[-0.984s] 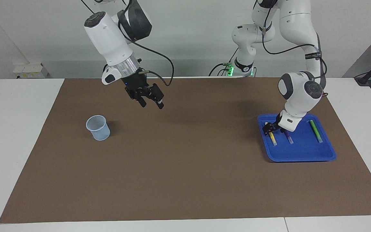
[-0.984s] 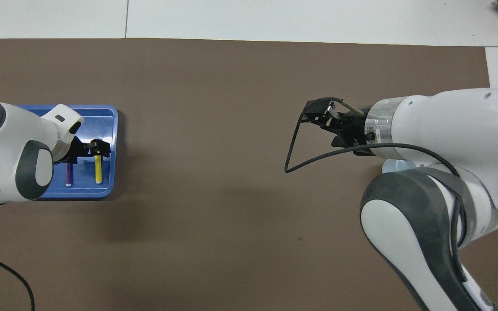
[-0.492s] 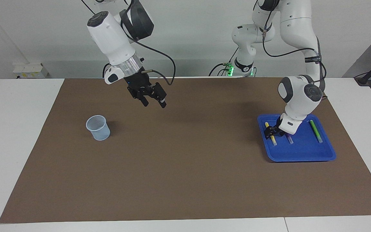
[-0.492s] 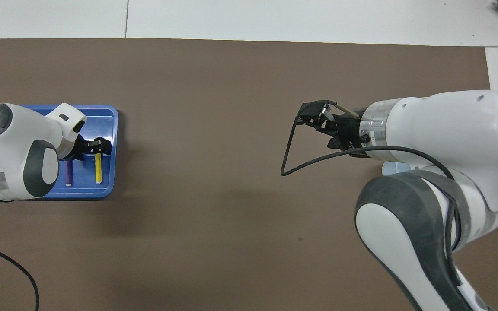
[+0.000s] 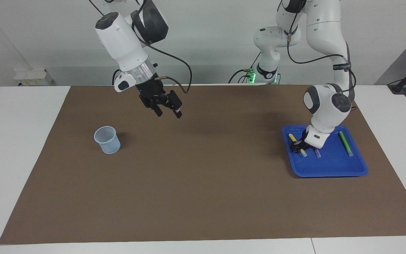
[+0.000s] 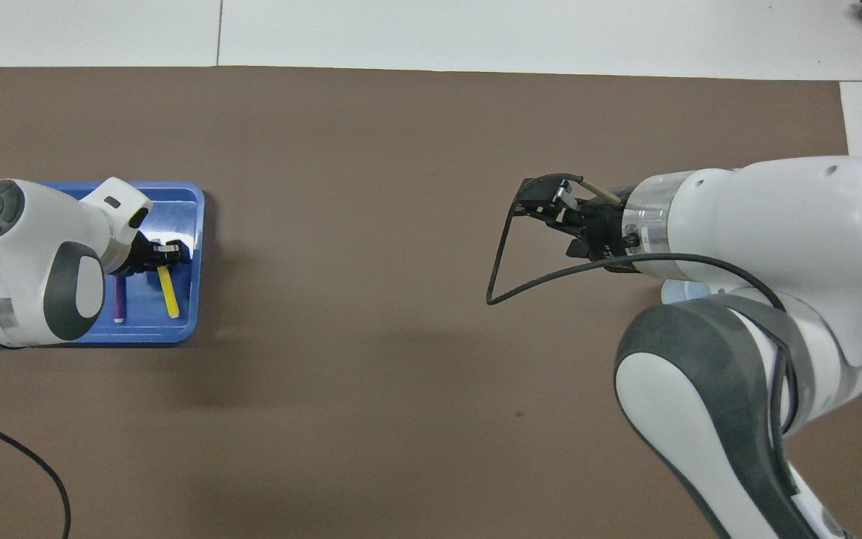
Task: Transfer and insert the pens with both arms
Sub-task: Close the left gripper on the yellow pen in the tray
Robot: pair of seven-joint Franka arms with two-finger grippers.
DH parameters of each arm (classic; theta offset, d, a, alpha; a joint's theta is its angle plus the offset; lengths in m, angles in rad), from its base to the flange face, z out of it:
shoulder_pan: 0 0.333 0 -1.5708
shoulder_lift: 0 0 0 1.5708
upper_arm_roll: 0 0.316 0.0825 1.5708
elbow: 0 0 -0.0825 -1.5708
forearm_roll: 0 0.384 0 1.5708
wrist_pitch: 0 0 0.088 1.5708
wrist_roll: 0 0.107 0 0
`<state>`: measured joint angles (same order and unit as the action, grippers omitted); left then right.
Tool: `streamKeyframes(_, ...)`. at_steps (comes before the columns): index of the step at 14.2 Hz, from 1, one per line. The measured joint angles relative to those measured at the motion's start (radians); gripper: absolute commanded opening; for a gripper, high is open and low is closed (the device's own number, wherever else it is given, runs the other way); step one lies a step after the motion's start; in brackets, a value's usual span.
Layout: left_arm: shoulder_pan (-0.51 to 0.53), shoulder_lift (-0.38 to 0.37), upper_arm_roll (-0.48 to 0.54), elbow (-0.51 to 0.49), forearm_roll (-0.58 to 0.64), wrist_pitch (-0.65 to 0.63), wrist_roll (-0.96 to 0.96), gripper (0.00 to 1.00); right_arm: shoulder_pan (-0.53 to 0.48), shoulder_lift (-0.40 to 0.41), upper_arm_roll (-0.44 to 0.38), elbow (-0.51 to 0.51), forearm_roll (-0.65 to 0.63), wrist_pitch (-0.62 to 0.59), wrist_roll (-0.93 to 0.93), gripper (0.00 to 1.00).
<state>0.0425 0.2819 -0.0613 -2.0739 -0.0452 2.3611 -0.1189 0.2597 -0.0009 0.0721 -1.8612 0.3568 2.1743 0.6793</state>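
Observation:
Three pens lie in a blue tray point(image 5: 330, 172) at the left arm's end of the table. My left gripper point(image 5: 297, 145) is down in the tray, shut on the yellow pen point(image 5: 303, 152), which sits slightly skewed. The purple pen point(image 5: 317, 152) lies beside it under the left wrist. The green pen point(image 5: 345, 143) lies apart, toward the tray's outer side. In the overhead view I see the left gripper point(image 6: 165, 254), yellow pen point(image 6: 170, 296), purple pen point(image 6: 118, 303) and tray point(image 6: 185, 217); the arm hides the green pen. My right gripper point(image 5: 167, 113) point(image 6: 551, 221) hangs open and holds nothing, over the mat.
A pale blue mesh cup point(image 5: 107, 139) stands upright on the brown mat point(image 5: 203, 183) toward the right arm's end. In the overhead view the right arm covers most of the cup point(image 6: 682, 290). A black cable loops off the right wrist.
My left gripper has closed on the yellow pen, which has turned a little in the tray. The right arm shifted slightly at first, then stayed still.

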Motion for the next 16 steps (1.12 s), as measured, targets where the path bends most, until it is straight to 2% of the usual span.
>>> streamKeyframes(4,0.000,0.000,0.000,0.000,0.000,0.000,0.000,0.00,0.003,0.000,0.000,0.000,0.001,0.003,0.023,1.00)
streamKeyframes(5,0.000,0.000,0.000,0.000,0.000,0.000,0.000,0.22,0.005,0.000,0.000,0.000,0.001,0.005,0.026,1.00)
streamKeyframes(6,0.000,0.000,0.000,0.000,0.000,0.000,0.000,0.63,0.006,0.000,0.000,0.000,0.002,0.006,0.026,1.00)
streamKeyframes(7,0.000,0.000,0.000,0.000,0.000,0.000,0.000,0.65,0.007,0.000,0.000,0.000,0.002,0.006,0.027,1.00)
streamKeyframes(8,0.000,0.000,-0.001,0.000,0.000,0.000,-0.001,0.73,0.007,0.000,0.000,0.000,0.002,0.006,0.027,1.00)
streamKeyframes(9,-0.001,0.000,-0.002,0.000,0.000,0.000,-0.005,0.95,0.007,0.000,0.000,0.000,0.002,0.006,0.027,1.00)
streamKeyframes(14,-0.002,0.001,0.004,0.001,0.001,-0.004,-0.024,0.96,0.007,0.000,0.000,0.000,0.002,0.006,0.027,1.00)
streamKeyframes(16,-0.002,0.002,0.007,0.013,0.000,-0.027,-0.024,0.90,0.007,0.000,0.000,0.000,0.002,0.006,0.027,1.00)
